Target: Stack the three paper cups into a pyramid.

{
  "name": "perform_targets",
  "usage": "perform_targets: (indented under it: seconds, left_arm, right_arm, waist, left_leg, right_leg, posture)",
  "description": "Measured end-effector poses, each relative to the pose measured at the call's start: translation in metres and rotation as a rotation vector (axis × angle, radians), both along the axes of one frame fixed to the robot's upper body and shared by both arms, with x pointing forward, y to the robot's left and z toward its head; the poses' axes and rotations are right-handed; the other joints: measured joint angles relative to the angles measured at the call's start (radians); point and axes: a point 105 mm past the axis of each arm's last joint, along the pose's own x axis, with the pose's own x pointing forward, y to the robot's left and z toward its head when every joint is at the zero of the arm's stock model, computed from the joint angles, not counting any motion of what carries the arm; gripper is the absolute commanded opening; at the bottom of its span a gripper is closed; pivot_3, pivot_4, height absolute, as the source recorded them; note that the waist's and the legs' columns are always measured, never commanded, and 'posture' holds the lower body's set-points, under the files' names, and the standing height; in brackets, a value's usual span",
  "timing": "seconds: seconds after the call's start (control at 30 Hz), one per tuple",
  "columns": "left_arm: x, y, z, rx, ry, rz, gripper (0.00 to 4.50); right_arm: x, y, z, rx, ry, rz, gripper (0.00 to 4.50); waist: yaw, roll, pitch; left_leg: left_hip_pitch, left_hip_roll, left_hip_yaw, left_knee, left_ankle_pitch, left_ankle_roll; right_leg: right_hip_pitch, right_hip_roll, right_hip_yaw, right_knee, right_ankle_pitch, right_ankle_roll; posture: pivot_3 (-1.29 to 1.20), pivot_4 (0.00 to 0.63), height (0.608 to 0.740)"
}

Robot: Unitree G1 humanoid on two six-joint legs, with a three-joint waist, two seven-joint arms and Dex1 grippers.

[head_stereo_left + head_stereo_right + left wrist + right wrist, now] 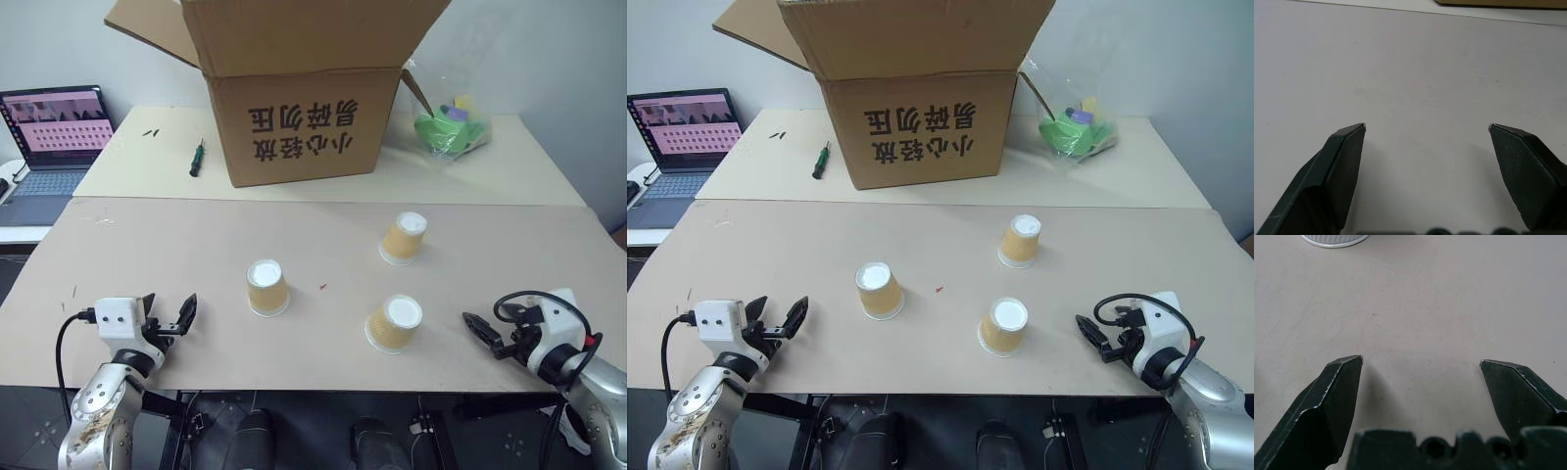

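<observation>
Still unstacked, three light, crushable cups [267, 287] await us, both grippers [182, 315] agape and empty; gently pinch their sides.

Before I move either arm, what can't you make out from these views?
- Contents of the cardboard box: head views, its front wall hides them.
- Items in the clear plastic bag: head views, too small and crumpled.
- Laptop: cut by the picture's edge.
- Paper cup: right wrist view, only its rim; which of the three is unclear.
</observation>
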Motion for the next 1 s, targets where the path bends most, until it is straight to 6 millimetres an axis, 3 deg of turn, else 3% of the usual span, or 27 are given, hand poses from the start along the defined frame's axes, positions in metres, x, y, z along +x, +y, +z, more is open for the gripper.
perform_targets:
  seconds: [0.1, 0.27, 0.4, 0.5, 0.63, 0.7, 0.77, 0.87, 1.0]
  left_arm:
    - [0.000, -0.004, 0.001, 0.000, 0.002, -0.030, 4.31]
    - [-0.009, -0.038, 0.015, 0.012, -0.006, -0.270, 4.31]
    - [-0.030, -0.068, 0.036, 0.074, -0.004, -0.534, 4.31]
    - [-0.047, -0.090, 0.038, 0.105, 0.025, -0.717, 4.31]
    - [-0.053, -0.104, 0.037, 0.107, 0.043, -0.841, 4.31]
    - [-0.047, -0.108, 0.041, 0.114, 0.017, -0.867, 4.31]
    - [-0.042, -0.108, 0.043, 0.117, 0.006, -0.876, 4.31]
    - [-0.038, -0.110, 0.041, 0.123, 0.008, -0.890, 4.31]
    - [-0.039, -0.111, 0.038, 0.117, 0.017, -0.893, 4.31]
  right_arm:
    - [0.001, 0.000, 0.000, 0.004, -0.006, -0.005, 4.50]
    - [0.003, 0.002, -0.002, 0.016, 0.001, 0.006, 4.50]
    - [0.003, -0.003, -0.004, -0.001, 0.036, 0.036, 4.50]
    - [0.002, -0.004, 0.000, -0.039, 0.061, 0.098, 4.50]
    - [-0.025, 0.000, 0.007, -0.104, 0.198, 0.327, 4.50]
    - [-0.052, 0.014, 0.016, -0.099, 0.316, 0.534, 4.50]
    - [-0.062, 0.034, 0.031, -0.078, 0.329, 0.680, 4.50]
    - [-0.059, 0.063, 0.050, -0.088, 0.259, 0.790, 4.50]
    - [-0.057, 0.082, 0.044, -0.078, 0.232, 0.813, 4.50]
  waist:
    - [0.000, -0.001, 0.000]
    - [-0.001, -0.002, 0.000]
    - [-0.001, -0.002, 0.000]
    - [-0.001, -0.002, 0.000]
    - [0.006, -0.001, 0.000]
    - [0.010, -0.001, 0.000]
    - [0.000, -0.005, 0.000]
    - [-0.011, -0.007, 0.000]
    - [0.003, -0.010, 0.001]
  left_leg:
    - [0.002, 0.000, 0.000, 0.000, 0.000, 0.000]
    - [0.002, 0.000, 0.000, 0.000, 0.000, 0.000]
    - [0.002, 0.000, 0.000, -0.001, 0.000, 0.000]
    - [0.003, 0.000, 0.000, -0.001, 0.000, 0.000]
    - [0.003, -0.001, 0.000, -0.001, 0.000, 0.000]
    - [0.005, -0.001, 0.000, -0.001, -0.001, 0.001]
    - [0.006, 0.000, -0.001, -0.001, -0.001, 0.001]
    - [0.006, 0.000, -0.001, 0.000, -0.001, 0.001]
    - [0.006, 0.000, -0.002, 0.000, -0.001, 0.001]
  right_leg:
    - [0.002, 0.000, 0.000, 0.000, 0.000, 0.000]
    - [0.002, 0.000, 0.000, -0.001, -0.001, -0.001]
    - [0.002, -0.001, 0.000, -0.001, -0.001, -0.002]
    - [0.003, -0.001, 0.000, -0.001, -0.001, -0.002]
    - [0.004, -0.002, -0.001, -0.001, -0.005, 0.003]
    - [0.006, -0.002, -0.001, -0.002, -0.006, 0.005]
    - [0.007, -0.001, -0.001, -0.002, -0.006, 0.004]
    - [0.007, -0.001, -0.001, -0.003, -0.006, 0.004]
    - [0.006, -0.001, -0.002, -0.004, -0.006, 0.004]
  posture:
    - [0.00, 0.150, 0.705]
    - [0.00, 0.150, 0.705]
    - [0.00, 0.150, 0.705]
    - [0.00, 0.150, 0.705]
    - [0.00, 0.150, 0.705]
    - [0.00, 0.150, 0.705]
    - [0.00, 0.150, 0.705]
    - [0.00, 0.150, 0.705]
    - [0.00, 0.150, 0.705]
